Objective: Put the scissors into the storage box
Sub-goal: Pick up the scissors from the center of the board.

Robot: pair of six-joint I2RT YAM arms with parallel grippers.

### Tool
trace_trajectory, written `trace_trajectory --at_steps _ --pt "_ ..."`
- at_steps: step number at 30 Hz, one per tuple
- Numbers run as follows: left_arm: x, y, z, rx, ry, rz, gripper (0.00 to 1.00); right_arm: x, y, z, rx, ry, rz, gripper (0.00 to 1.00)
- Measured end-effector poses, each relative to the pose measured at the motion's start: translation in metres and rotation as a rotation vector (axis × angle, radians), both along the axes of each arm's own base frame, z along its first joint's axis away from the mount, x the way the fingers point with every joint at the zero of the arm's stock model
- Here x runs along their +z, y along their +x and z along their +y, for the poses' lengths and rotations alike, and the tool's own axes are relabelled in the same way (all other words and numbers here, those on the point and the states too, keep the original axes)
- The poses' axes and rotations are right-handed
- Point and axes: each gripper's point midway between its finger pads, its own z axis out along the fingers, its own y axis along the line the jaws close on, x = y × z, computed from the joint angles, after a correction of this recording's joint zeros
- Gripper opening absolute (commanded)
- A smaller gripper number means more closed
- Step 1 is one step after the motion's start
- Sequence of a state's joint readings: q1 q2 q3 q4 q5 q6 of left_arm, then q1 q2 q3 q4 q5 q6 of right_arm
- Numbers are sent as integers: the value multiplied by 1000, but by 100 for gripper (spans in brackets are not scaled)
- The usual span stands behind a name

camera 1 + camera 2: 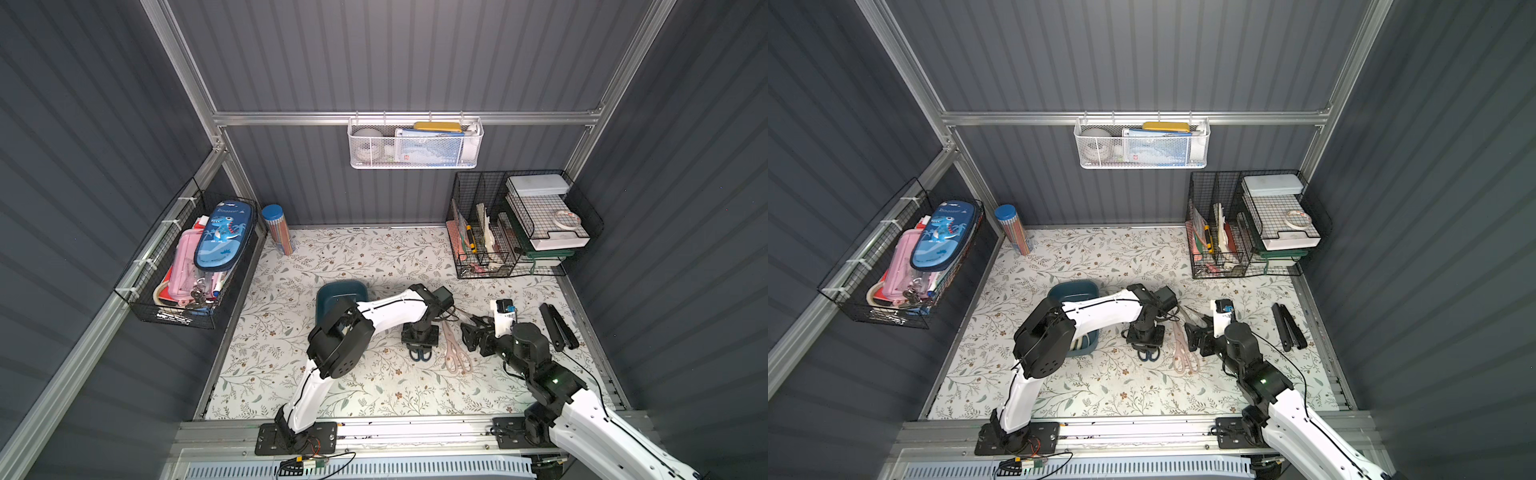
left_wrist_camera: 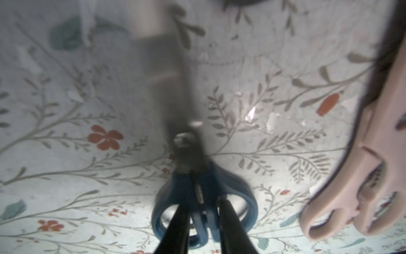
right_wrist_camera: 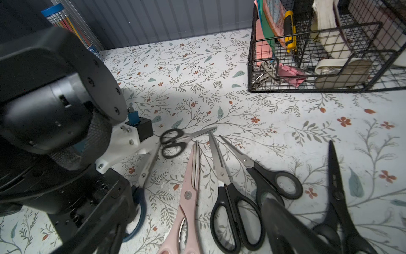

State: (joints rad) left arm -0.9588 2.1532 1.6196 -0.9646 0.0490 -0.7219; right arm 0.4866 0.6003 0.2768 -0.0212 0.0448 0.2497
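Note:
The dark blue-handled scissors (image 2: 204, 204) lie on the floral mat. My left gripper (image 2: 203, 222) comes straight down on them and is shut on the inner bars of the handles, as both top views show (image 1: 419, 347) (image 1: 1147, 347). Just to their right lie the pink-handled shears (image 3: 189, 193). Several black-handled scissors (image 3: 232, 209) fan out beside those. My right gripper (image 3: 201, 237) hangs open over these handles, holding nothing. The teal storage box (image 1: 340, 291) sits behind the left arm, which hides much of it.
Large black shears (image 1: 557, 326) lie near the right edge. A black wire organiser (image 1: 519, 224) stands at the back right and a pencil tube (image 1: 277, 228) at the back left. A wire basket (image 1: 187, 266) hangs on the left wall, a white mesh basket (image 1: 415, 143) on the back wall.

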Motion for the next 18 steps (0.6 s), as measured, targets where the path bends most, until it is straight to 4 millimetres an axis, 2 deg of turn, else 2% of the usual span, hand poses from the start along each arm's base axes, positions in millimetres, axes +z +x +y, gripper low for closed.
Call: trace_trajectory --at_steps 2,6,9,15,18 --pt "0 3 5 5 7 -5 9 -1 0 0 0 -1 3 99" --pt "0 14 23 17 52 -38 9 -2 1 1 0 -4 7 99" --pt "0 19 34 19 90 -64 1 -3 1 1 1 -5 10 99" --pt "6 30 46 4 138 -137 0 -7 1 1 1 -12 22 99" --pt "18 37 49 -7 143 -187 0 -8 2 1 1 -14 26 99"
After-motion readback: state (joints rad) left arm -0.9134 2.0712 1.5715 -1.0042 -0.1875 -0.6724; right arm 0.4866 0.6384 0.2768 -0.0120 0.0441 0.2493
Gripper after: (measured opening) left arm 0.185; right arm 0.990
